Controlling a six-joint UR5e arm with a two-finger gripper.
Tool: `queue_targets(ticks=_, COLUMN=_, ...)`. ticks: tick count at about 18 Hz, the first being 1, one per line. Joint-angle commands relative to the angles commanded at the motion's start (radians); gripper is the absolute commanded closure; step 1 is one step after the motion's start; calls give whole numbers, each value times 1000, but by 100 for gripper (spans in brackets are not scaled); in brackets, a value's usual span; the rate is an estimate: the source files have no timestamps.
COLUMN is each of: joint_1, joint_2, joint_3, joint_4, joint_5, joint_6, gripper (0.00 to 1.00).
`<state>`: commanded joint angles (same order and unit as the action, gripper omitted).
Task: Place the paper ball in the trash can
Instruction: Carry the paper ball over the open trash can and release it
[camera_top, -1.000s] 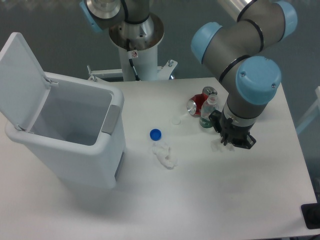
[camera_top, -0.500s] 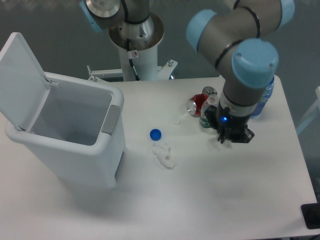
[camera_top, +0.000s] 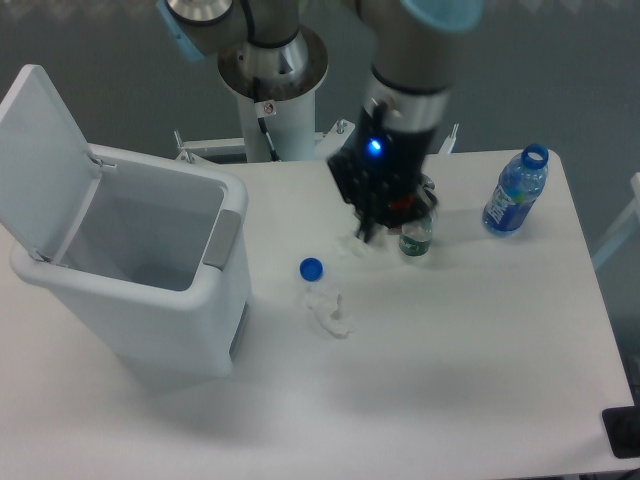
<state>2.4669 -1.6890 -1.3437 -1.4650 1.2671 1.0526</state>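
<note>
The trash can (camera_top: 160, 318) stands at the left of the table, a white bin with its lid (camera_top: 42, 150) hinged up and a grey panel (camera_top: 222, 239) on its right side. My gripper (camera_top: 369, 235) hangs over the middle of the table, well right of the bin. Its fingers look shut on the small white paper ball (camera_top: 360, 243), which shows just below the fingertips. The tiny translucent cap lay on this spot, so the two are hard to tell apart.
A longer white crumpled scrap (camera_top: 329, 310) and a blue bottle cap (camera_top: 311, 268) lie between gripper and bin. A small green-labelled bottle (camera_top: 415, 239) stands just right of the gripper. A blue water bottle (camera_top: 515, 191) stands at the far right.
The gripper has moved from the right side of the table up and left to the middle. The paper ball is gone from its old spot. The blue bottle has come into view.
</note>
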Motion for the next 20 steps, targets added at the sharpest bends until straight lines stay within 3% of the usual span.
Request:
queue_targets(ticks=9, joint_1=-244, joint_2=57, joint_3=-17, joint_4=5, joint_5=-6, joint_6=-148, gripper=100)
queue_targets(ticks=11, joint_1=-266, joint_2=61, joint_3=-28, joint_4=6, joint_5=-9, joint_6=-146, gripper=80)
queue_targets(ticks=12, joint_1=-269, joint_2=63, joint_3=-34, joint_4=6, joint_5=-6, joint_6=-143, gripper=60)
queue_targets(ticks=13, joint_1=-269, joint_2=63, joint_3=-43, joint_4=8, joint_5=-5, joint_6=-141, gripper=15)
queue_targets(ticks=14, joint_1=-270, joint_2=74, joint_3=-58, joint_4=14, joint_5=-5, joint_6=-141, gripper=0)
queue_targets(ticks=18, joint_1=-269, joint_2=130, joint_3=-149, joint_4=101, joint_5=-5, joint_6=-148, gripper=0)
queue_targets(ticks=20, joint_1=-263, joint_2=132, joint_3=-153, joint_4=130, joint_5=-5, joint_6=-149, gripper=0)
